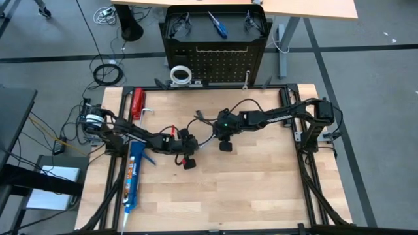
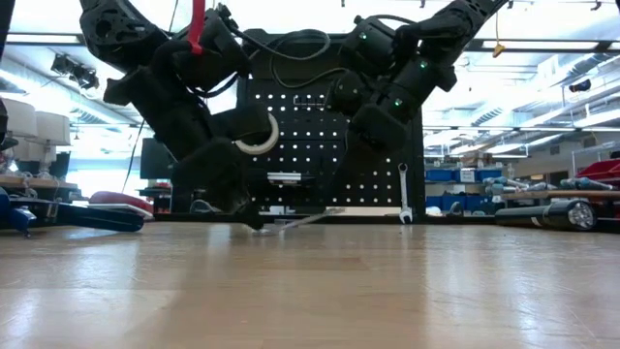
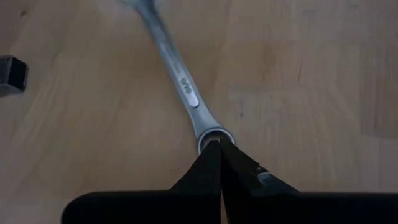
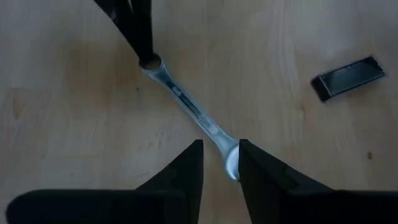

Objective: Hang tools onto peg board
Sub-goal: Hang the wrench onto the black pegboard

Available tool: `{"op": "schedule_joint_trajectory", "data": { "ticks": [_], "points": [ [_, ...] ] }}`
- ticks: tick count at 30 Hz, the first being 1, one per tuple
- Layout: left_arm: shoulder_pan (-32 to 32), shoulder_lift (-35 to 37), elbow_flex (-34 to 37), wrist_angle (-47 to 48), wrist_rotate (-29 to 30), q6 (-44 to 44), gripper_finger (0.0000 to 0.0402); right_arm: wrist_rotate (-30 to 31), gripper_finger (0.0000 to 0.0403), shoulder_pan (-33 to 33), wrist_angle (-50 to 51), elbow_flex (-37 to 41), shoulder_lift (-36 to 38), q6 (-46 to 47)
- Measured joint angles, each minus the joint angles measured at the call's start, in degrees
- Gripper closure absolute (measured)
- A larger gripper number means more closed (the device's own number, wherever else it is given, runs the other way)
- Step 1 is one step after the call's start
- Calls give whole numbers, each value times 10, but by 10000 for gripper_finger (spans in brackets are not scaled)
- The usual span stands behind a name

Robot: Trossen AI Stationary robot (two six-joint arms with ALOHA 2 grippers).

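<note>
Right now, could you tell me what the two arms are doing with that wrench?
The left gripper is shut on the ring end of a silver wrench, its far end raised off the wooden table. The right gripper is part open just above the wrench's other end. Another wrench and the white tape roll already hang on the peg board.

Inspection for markings: the silver wrench (image 3: 180, 74) held in the left gripper carries a stamped mark on its shank, too blurred to read. The caulking gun (image 1: 134, 176) shows label print, likewise illegible. The right arm bears the brand name TROSSEN. No other text, brand, number or sign is readable.
</note>
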State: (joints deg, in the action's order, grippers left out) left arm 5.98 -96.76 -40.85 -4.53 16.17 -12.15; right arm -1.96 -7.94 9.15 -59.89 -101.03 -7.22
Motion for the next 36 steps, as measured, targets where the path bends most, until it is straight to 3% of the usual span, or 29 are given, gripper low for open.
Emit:
{"op": "schedule_joint_trajectory", "data": {
  "ticks": [4, 9, 14, 19, 23, 31, 36],
  "points": [
    [0, -16, -2, -8, -4, -1, 401, 0, 296, 0, 0, 0, 0, -7],
    [0, -18, -1, -14, -5, 0, 401, 0, 282, 6, 2, -1, 0, -99],
    [0, -19, -1, -12, -6, 0, 401, 12, 228, 7, 10, -1, 0, -167],
    [0, -19, 0, -19, -7, 1, 401, 78, 160, 15, 13, -1, 0, -198],
    [0, -20, 1, -25, -7, 1, 401, 122, 128, 28, 15, 0, -1, -201],
    [0, -20, 1, -29, -8, 1, 401, 126, 130, 18, -73, 59, -1, -181],
    [0, -20, 1, -30, -8, 1, 401, 125, 136, 18, -127, 84, -2, -215]
  ]
}}
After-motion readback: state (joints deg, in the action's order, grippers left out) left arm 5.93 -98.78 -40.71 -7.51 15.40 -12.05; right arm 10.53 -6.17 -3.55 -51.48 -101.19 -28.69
